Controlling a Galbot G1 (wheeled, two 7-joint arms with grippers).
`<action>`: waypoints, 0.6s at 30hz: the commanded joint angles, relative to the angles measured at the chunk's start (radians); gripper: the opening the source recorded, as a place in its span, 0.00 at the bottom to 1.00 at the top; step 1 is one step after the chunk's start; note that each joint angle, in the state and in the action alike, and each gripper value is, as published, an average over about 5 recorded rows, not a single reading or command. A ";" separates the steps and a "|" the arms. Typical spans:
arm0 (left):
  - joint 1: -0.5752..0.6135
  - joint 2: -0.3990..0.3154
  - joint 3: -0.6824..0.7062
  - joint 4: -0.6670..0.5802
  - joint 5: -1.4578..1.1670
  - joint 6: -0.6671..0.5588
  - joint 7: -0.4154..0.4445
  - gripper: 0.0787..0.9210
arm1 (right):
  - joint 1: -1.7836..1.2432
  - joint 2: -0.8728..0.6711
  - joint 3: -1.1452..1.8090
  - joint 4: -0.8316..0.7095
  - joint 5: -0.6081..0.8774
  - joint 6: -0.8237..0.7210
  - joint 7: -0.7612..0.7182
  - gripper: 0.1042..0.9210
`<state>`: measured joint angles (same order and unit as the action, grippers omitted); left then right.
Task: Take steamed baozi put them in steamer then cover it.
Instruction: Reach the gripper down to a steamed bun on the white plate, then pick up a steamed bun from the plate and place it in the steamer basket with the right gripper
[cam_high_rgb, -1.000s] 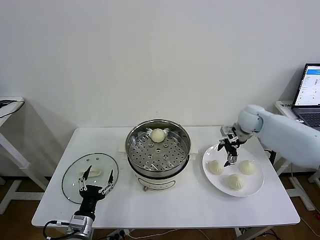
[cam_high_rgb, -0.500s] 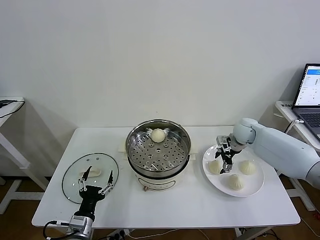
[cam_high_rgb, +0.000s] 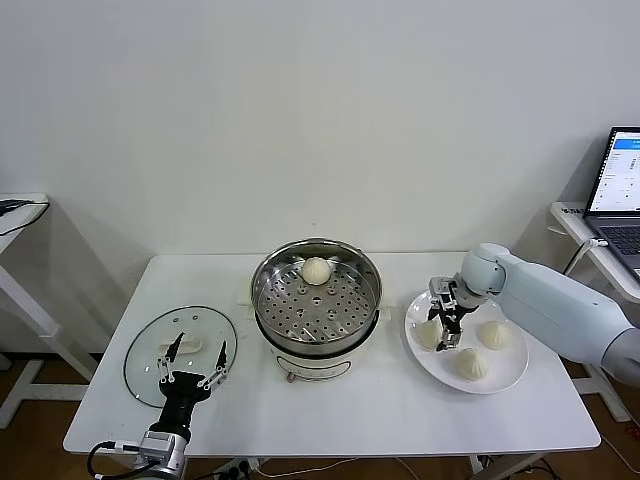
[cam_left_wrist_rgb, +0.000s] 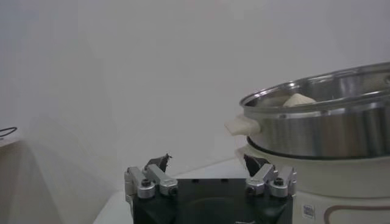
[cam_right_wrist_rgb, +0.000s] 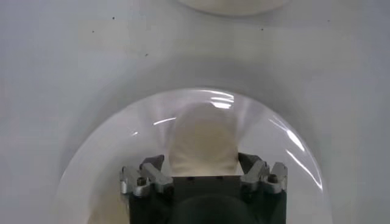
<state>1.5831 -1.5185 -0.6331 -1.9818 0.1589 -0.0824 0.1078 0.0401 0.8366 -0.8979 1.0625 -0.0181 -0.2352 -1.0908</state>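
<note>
The steamer (cam_high_rgb: 316, 300) stands mid-table with one baozi (cam_high_rgb: 316, 270) on the far side of its tray. Three baozi lie on a white plate (cam_high_rgb: 505, 378) to its right. My right gripper (cam_high_rgb: 441, 336) is down on the plate with its jaws open, straddling the left baozi (cam_high_rgb: 427, 334). The right wrist view shows that baozi (cam_right_wrist_rgb: 203, 140) between the spread fingers, with a gap on each side. The cover (cam_high_rgb: 150, 345) lies flat at the front left. My left gripper (cam_high_rgb: 190, 362) is parked open just over the cover's near edge.
The other two plate baozi (cam_high_rgb: 494, 334) (cam_high_rgb: 471, 363) lie right of my right gripper. A laptop (cam_high_rgb: 620, 190) stands on a side table at far right. In the left wrist view, the steamer (cam_left_wrist_rgb: 323, 128) rises to one side of my left gripper (cam_left_wrist_rgb: 207, 164).
My right gripper has moved left and down over the plate, from above the buns to straddling the left baozi. The left arm has not moved.
</note>
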 joint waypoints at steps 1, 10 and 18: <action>0.000 -0.002 0.001 0.001 0.000 -0.001 0.000 0.88 | -0.009 0.003 0.009 -0.005 -0.010 0.002 0.003 0.79; 0.000 -0.008 0.004 -0.004 0.000 0.002 -0.009 0.88 | 0.001 -0.011 0.012 0.008 -0.007 0.002 -0.006 0.75; 0.004 -0.008 0.005 -0.016 0.000 0.004 -0.013 0.88 | 0.083 -0.080 -0.034 0.078 0.065 -0.012 -0.009 0.74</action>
<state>1.5857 -1.5271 -0.6283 -1.9915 0.1588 -0.0806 0.0978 0.0635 0.8014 -0.9003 1.0931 -0.0060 -0.2404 -1.0973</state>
